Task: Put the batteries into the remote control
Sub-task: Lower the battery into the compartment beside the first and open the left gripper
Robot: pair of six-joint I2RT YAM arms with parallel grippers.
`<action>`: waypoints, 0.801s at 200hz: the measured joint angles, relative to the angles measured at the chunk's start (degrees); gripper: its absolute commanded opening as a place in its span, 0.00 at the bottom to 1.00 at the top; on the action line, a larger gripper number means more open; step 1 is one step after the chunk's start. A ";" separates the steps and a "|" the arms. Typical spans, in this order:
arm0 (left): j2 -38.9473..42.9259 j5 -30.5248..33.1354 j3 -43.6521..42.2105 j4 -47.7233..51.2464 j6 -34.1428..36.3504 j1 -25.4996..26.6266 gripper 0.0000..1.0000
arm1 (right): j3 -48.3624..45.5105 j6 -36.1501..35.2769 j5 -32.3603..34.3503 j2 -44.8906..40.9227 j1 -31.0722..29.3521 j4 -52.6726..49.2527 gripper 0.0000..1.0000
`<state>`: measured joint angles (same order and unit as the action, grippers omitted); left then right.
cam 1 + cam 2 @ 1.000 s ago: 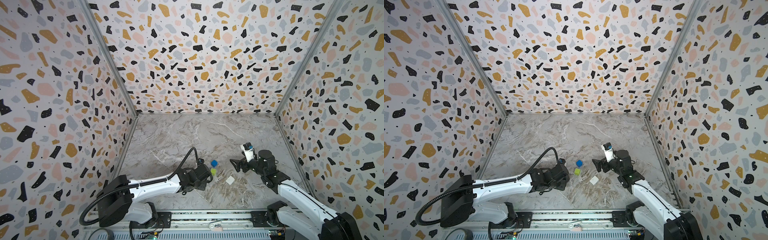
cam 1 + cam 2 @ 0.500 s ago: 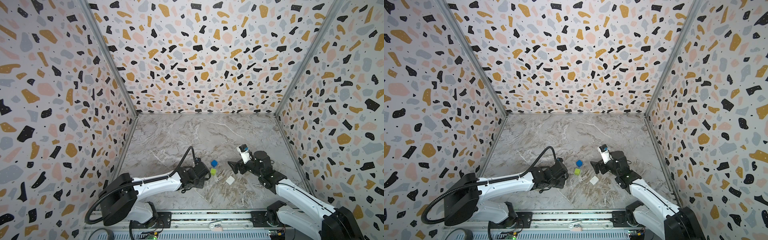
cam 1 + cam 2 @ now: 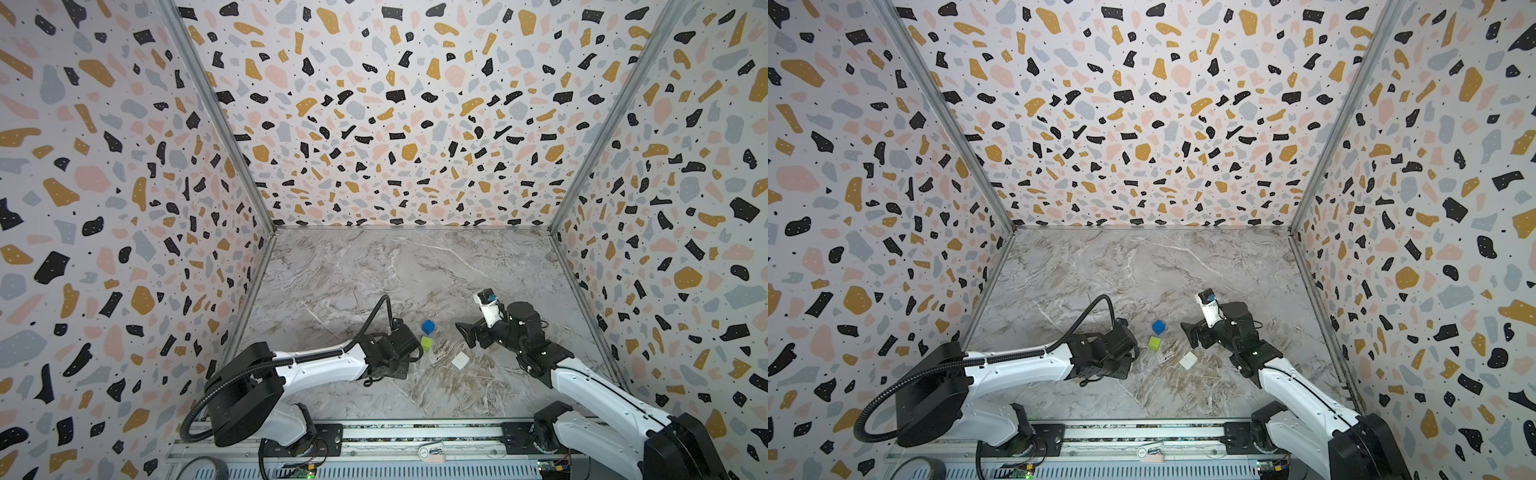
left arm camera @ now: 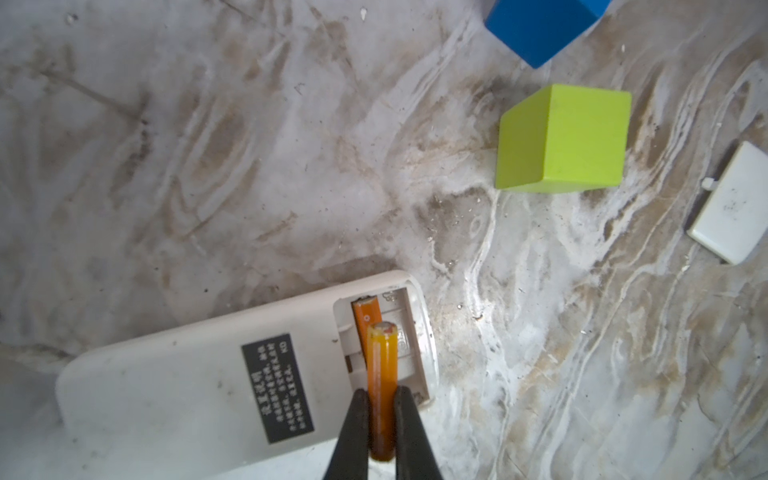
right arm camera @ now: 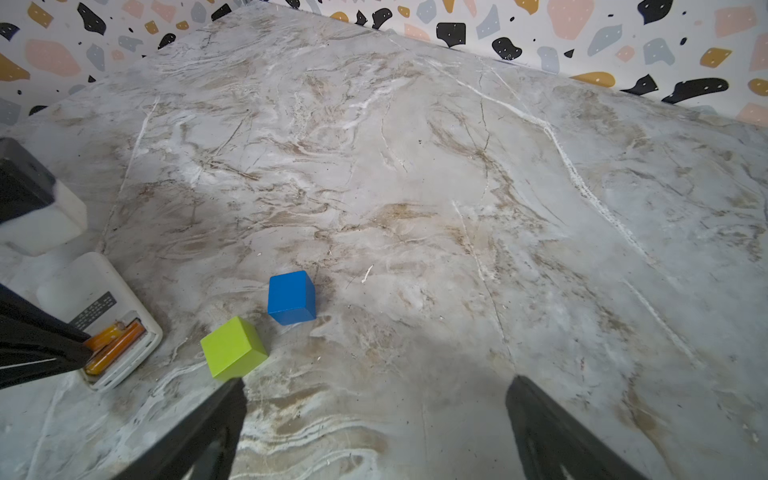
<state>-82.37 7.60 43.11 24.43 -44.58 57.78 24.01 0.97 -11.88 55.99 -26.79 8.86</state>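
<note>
**A:** What's the surface, and the room round it?

**B:** A grey-brown marbled table (image 3: 374, 266); terrazzo-speckled walls (image 3: 395, 124) close it in at 9, 12 and 3 o'clock; a metal rail (image 3: 395, 432) carrying both arm bases runs along 6 o'clock.

**A:** What lies loose on it?

**B:** In both top views a blue cube (image 3: 428, 326) sits toward 6 o'clock from the table's middle; a green cube (image 3: 426, 343) stands just beside it at 6 o'clock, apart; a small white square piece (image 3: 460, 360) lies flat at 4 o'clock of the green cube.

**A:** And the remote?

**B:** The remote control (image 4: 187, 382) lies back up on the table at 9 o'clock of the green cube, near but not touching; the left arm hides it in both top views; its battery compartment (image 4: 409, 332), at the end nearer the cubes, is uncovered.

**A:** What's inside?

**B:** The first battery (image 4: 365, 316) lies in one slot; the second battery (image 4: 384, 365) slants over the slot beside it; whether its far end touches down I cannot tell.

**A:** The hands?

**B:** The left hand (image 4: 381, 399) is clenched on the second battery's near end, low over the remote, its arm coming from 8 o'clock; the right hand (image 5: 374, 384) is spread wide, grasping nothing; it hangs above the table at 3 o'clock of the blue cube, fingers pointing toward 9 o'clock, its arm reaching in from 5 o'clock.
</note>
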 measured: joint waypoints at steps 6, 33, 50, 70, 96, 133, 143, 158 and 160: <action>-0.22 -0.13 0.00 0.00 -0.02 0.00 0.08 | 0.00 0.00 0.04 0.00 -0.02 -0.07 1.00; -0.90 -0.76 0.00 -0.04 -0.02 0.00 0.08 | 0.00 0.00 0.20 0.00 -0.15 -0.44 1.00; -1.07 -1.07 0.02 -0.09 0.00 0.00 0.09 | 0.00 0.00 0.31 -0.02 -0.22 -0.50 1.00; -1.31 -1.14 0.04 -0.22 -0.02 0.02 0.10 | 0.00 0.00 0.59 -0.02 -0.24 -0.68 1.00; -1.73 -1.29 0.44 -0.26 0.00 0.02 0.12 | 0.00 0.00 0.85 -0.04 -0.24 -0.76 1.00; -2.21 -1.38 0.76 -0.37 0.00 0.02 0.13 | 0.00 0.00 1.03 -0.07 -0.24 -0.76 1.00; -2.21 -1.38 0.76 -0.37 0.00 0.02 0.14 | 0.00 0.00 1.03 -0.07 -0.24 -0.76 1.00; -2.21 -1.38 0.76 -0.39 -0.02 0.00 0.16 | 0.00 0.00 1.05 -0.07 -0.26 -0.76 1.00; -2.23 -1.38 0.76 -0.39 0.00 0.00 0.16 | 0.00 0.00 1.05 -0.07 -0.26 -0.76 1.00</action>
<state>-84.60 6.22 43.88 24.03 -44.58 57.78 24.01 0.97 -10.83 55.92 -27.05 8.10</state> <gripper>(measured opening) 0.148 0.997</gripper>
